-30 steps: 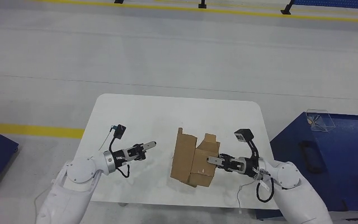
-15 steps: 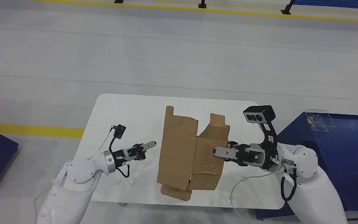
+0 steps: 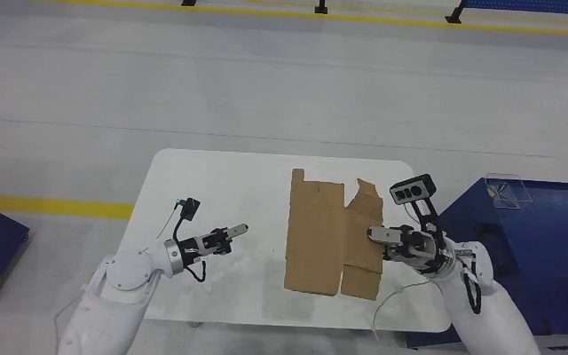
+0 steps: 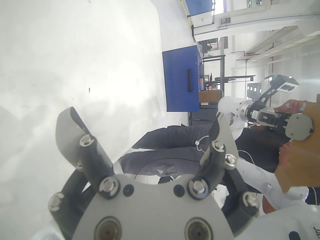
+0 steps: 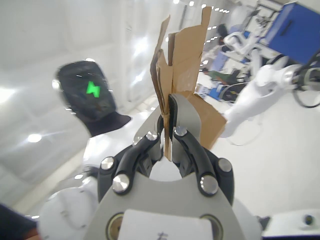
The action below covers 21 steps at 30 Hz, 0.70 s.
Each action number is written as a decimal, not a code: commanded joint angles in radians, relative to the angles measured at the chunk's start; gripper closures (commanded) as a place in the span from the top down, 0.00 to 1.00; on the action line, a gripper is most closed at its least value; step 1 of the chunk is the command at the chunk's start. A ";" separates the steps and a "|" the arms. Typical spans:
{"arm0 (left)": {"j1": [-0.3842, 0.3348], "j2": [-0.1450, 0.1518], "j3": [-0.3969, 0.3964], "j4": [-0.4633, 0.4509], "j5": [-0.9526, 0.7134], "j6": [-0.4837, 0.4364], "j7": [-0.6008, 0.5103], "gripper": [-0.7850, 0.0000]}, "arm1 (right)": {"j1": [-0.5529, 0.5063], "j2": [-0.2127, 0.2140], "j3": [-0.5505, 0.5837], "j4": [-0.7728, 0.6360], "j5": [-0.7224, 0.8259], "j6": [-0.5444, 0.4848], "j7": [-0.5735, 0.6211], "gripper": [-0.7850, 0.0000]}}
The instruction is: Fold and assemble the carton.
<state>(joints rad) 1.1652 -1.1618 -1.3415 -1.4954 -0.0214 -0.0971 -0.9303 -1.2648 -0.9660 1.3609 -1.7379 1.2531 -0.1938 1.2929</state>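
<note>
Over white table (image 3: pixel 213 182): flat brown cardboard carton (image 3: pixel 321 238) in right gripper (image 3: pixel 372 234).

From above, the carton (image 3: pixel 324 235), flattened, blocks the table (image 3: pixel 222 177) from centre out to 3 o'clock, pinched at its 3 o'clock edge by the right gripper (image 3: pixel 372 233); room to pass lies from 9 to 12 o'clock; the left gripper (image 3: pixel 239 229), fingers spread, sits at 8 o'clock, apart from the carton.

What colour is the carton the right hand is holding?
Plain brown cardboard; the carton shows best in the top view.
</note>
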 commanded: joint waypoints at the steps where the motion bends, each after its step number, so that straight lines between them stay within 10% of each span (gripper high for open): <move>1: 0.000 0.000 0.000 0.000 0.000 0.000 0.000 1.00 | -0.009 -0.006 -0.010 0.044 0.268 0.159 0.096 0.00; 6: 0.000 0.000 0.000 0.000 0.000 0.000 0.000 1.00 | -0.016 -0.029 -0.105 0.120 0.621 0.549 0.159 0.00; 21: 0.000 0.000 0.000 0.000 0.000 0.000 0.000 1.00 | 0.083 -0.189 -0.623 0.361 1.596 1.206 -0.488 0.00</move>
<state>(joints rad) 1.1652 -1.1618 -1.3415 -1.4954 -0.0214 -0.0971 -0.9303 -1.1883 -1.1447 0.7563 -1.3912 2.8163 1.0070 0.8090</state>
